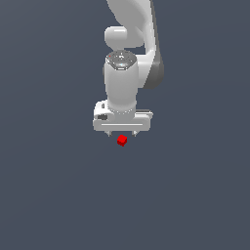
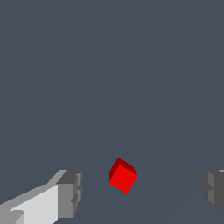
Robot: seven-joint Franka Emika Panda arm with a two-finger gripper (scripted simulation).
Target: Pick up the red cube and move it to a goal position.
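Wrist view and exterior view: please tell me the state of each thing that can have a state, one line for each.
red cube: free, not gripped; it sits in the gap between the two fingers, touching neither, turned corner-on to them.
pincer: open wide, fingers well apart on either side of the cube, holding nothing.
arm: pointing straight down above the cube in the exterior view.

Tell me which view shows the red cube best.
The wrist view. There the red cube is large, with three faces visible, sitting apart from both fingers of the open hand. In the exterior view the cube is only a tiny red speck just below the hand.
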